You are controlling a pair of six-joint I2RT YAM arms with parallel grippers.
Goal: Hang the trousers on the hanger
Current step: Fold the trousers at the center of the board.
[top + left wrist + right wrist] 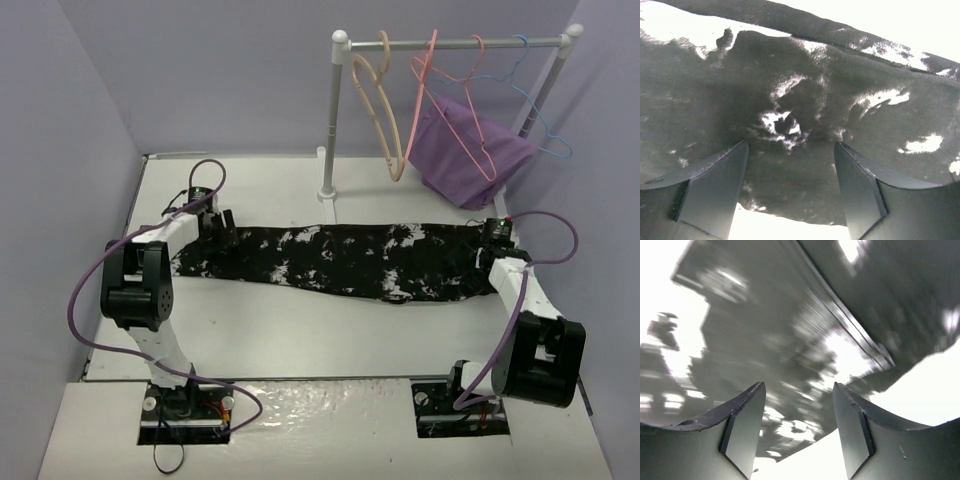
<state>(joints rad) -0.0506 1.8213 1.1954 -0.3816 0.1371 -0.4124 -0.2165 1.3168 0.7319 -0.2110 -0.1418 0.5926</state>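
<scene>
Hanger (396, 168) visible overhead only

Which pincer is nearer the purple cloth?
Right. The right pincer is over the trousers at the end nearest the purple cloth; the left pincer is over their opposite end.

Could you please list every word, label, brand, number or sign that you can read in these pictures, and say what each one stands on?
None: no readable text shows in any view.
The trousers carry only white blotches, with no label in sight.
The beige hanger and the rail show no lettering.
The right wrist view is motion-blurred, so any small print there could not be read.
</scene>
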